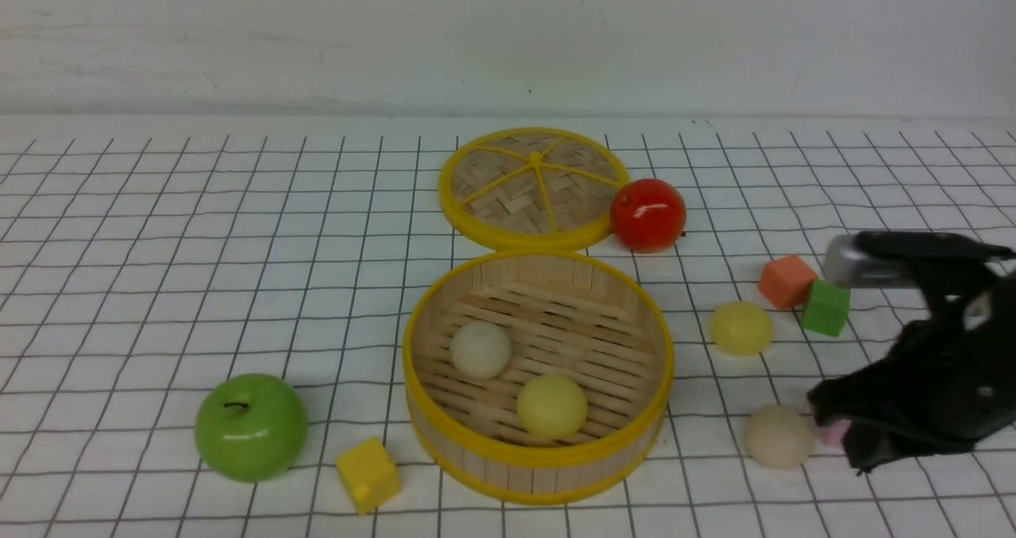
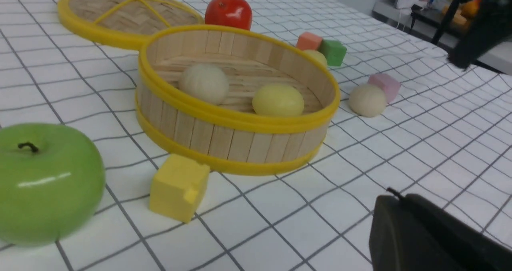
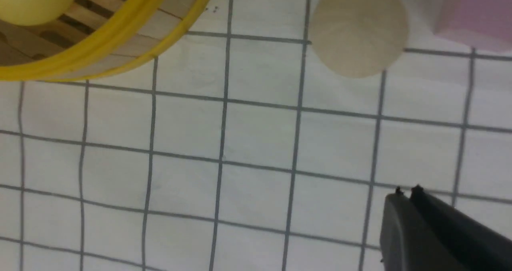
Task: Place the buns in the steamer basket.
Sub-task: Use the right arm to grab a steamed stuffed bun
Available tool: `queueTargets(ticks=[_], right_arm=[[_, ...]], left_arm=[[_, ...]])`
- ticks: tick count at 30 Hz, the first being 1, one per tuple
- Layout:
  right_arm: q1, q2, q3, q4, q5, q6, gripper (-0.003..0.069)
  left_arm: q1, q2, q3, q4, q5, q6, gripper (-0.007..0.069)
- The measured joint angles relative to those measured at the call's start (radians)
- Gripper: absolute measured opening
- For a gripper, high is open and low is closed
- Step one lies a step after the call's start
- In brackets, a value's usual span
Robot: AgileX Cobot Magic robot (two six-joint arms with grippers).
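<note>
The steamer basket [image 1: 540, 466] stands in the middle of the cloth. Inside it lie an off-white bun [image 1: 480, 349] and a pale yellow bun [image 1: 552, 405]. Right of the basket, a second yellow bun [image 1: 740, 328] and a beige bun [image 1: 779, 436] rest on the cloth. My right gripper [image 1: 825, 420] sits just right of the beige bun. In the right wrist view this gripper [image 3: 406, 193] is shut and empty, a little apart from the beige bun [image 3: 358, 35]. My left gripper [image 2: 394, 195] is shut and empty over bare cloth; it does not show in the front view.
A flat woven lid [image 1: 532, 189] and a red apple [image 1: 648, 214] lie behind the basket. A green apple [image 1: 251, 427] and a yellow cube [image 1: 367, 474] sit at the front left. Orange [image 1: 786, 281] and green [image 1: 825, 308] cubes are at the right. A pink cube [image 3: 476, 15] lies beside the beige bun.
</note>
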Motion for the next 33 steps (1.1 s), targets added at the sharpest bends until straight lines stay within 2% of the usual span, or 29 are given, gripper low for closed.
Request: queueTargets(ticks=[6, 11, 13, 18, 23, 27, 28, 31, 33], right_arm=[[0.017, 0.233, -0.161, -0.062, -0.020, 0.062, 0.0125], [0.017, 0.308, -0.232, -0.072, -0.054, 0.075, 0.0278], [0.017, 0.321, -0.232, -0.073, -0.065, 0.081, 0.0312], [0.017, 0.354, -0.232, -0.080, -0.071, 0.085, 0.0332], [0.017, 0.379, -0.233, -0.082, -0.074, 0.085, 0.0296], [0.017, 0.380, -0.234, -0.085, -0.075, 0.085, 0.0181], [0.017, 0.380, -0.234, -0.085, -0.075, 0.085, 0.0175], [0.017, 0.380, -0.234, -0.087, -0.065, 0.069, 0.0048], [0.017, 0.376, -0.234, -0.087, -0.060, 0.057, 0.0018]], left_arm=[[0.000, 0.000, 0.000, 0.000, 0.007, 0.000, -0.0013], [0.000, -0.001, 0.000, 0.000, 0.007, 0.000, -0.0013], [0.000, -0.001, 0.000, 0.000, 0.007, 0.000, -0.0013], [0.000, -0.001, 0.000, 0.000, 0.008, 0.000, -0.0013], [0.000, -0.001, 0.000, 0.000, 0.008, 0.000, -0.0013], [0.000, -0.001, 0.000, 0.000, 0.008, 0.000, -0.0013], [0.000, -0.001, 0.000, 0.000, 0.008, 0.000, -0.0013], [0.000, -0.001, 0.000, 0.000, 0.008, 0.000, -0.0013], [0.000, -0.001, 0.000, 0.000, 0.008, 0.000, -0.0011]])
